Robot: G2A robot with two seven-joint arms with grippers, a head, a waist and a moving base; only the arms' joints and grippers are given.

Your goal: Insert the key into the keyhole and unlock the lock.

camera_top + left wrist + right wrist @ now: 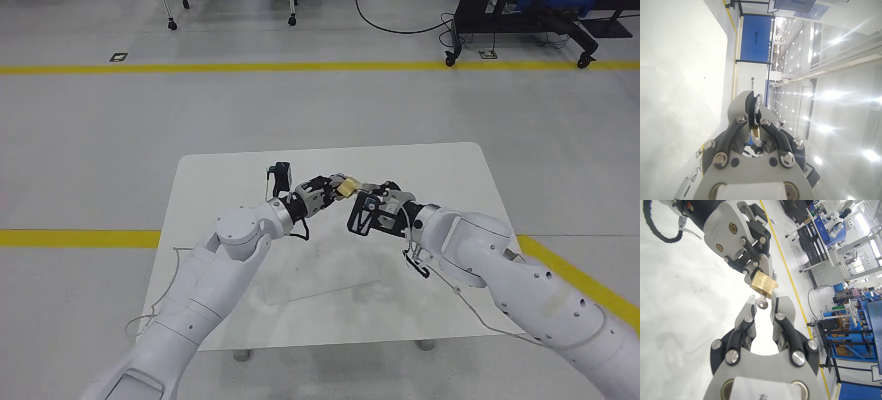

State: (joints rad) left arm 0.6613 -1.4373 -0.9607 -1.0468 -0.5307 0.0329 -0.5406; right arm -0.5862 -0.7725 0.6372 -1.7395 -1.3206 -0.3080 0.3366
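Two grippers meet at frame centre, key seated in the padlock.
The left gripper clamps the brass padlock; the right gripper gapes around the key's head, gripping nothing. Best to pinch the head squarely, then twist without tugging.

The lock had a brass-yellow body and a bright silver shackle. The key was plain silver. The left gripper and the right gripper each had light grey fingers, black link bars and silver bolt heads. The table was plain white, without pattern. The floor was pale grey, crossed by yellow lines. A screen panel was deep blue with a fine dot grid and a black frame.
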